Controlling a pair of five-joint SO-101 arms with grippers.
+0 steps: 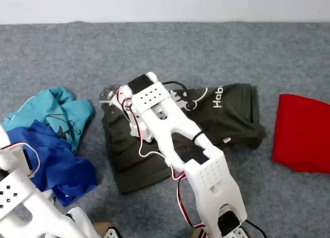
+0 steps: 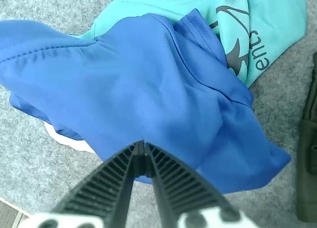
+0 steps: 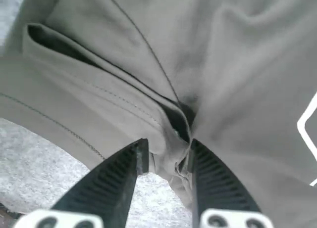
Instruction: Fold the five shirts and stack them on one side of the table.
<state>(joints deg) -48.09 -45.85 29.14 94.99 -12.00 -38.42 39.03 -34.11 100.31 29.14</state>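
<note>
A dark olive shirt point(image 1: 232, 114) with white print lies spread at the table's middle. My right gripper point(image 1: 111, 96) is at its left half. In the right wrist view that gripper point(image 3: 167, 151) is part open around a bunched fold of the olive shirt's point(image 3: 223, 65) hem. A blue shirt point(image 1: 56, 155) lies crumpled at the left, partly over a teal shirt point(image 1: 62, 111). Just above the blue shirt point(image 2: 148, 79) hovers my left gripper point(image 2: 144, 148), shut with nothing in it. The teal shirt point(image 2: 262, 20) lies beyond. A folded red shirt point(image 1: 301, 132) rests at the right edge.
A bit of white cloth point(image 2: 67, 138) peeks from under the blue shirt. The left arm point(image 1: 20, 202) sits at the near left corner. The grey table point(image 1: 206, 47) is bare along the back, and a strip between the olive and red shirts is free.
</note>
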